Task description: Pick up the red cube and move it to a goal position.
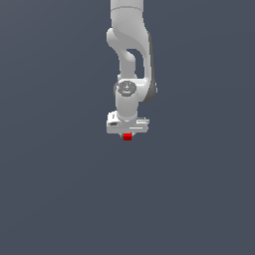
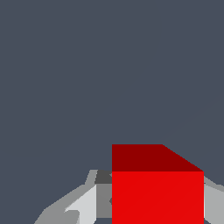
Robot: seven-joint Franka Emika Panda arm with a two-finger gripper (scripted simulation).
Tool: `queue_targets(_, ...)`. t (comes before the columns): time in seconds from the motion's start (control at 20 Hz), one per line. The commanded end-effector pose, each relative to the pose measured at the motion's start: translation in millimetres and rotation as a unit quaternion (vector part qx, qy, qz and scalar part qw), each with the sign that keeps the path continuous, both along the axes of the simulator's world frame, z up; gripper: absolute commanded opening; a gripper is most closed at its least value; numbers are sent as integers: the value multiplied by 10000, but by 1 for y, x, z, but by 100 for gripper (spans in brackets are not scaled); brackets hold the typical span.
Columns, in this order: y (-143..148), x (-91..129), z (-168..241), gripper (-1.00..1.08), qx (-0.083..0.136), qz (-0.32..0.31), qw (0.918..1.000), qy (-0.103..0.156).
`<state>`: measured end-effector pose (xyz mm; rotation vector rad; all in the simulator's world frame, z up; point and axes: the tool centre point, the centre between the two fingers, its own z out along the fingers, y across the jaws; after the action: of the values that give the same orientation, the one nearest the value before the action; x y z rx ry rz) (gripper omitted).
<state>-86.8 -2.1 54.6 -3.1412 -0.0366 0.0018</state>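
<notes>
The red cube (image 1: 127, 136) shows as a small red patch just under the white hand of the arm in the exterior view. In the wrist view the red cube (image 2: 157, 192) fills the space between the two grey fingers (image 2: 87, 203), with its bright face and a darker red side showing. My gripper (image 2: 157, 210) has a finger against each side of the cube and is shut on it. In the exterior view the gripper (image 1: 127, 133) points down, and its fingertips are mostly hidden behind the hand and the cube. I cannot tell the cube's height above the floor.
The white arm (image 1: 130, 60) reaches in from the top of the exterior view. Around it is only a plain dark grey-blue surface (image 1: 60, 189). No goal marker shows in either view.
</notes>
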Motion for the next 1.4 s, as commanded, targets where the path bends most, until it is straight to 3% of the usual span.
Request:
queue_targets(0.0,0,5,16,-100,0,0,10000,-6)
queue_targets(1.35,8,89,264,-100,0,0,10000,-6)
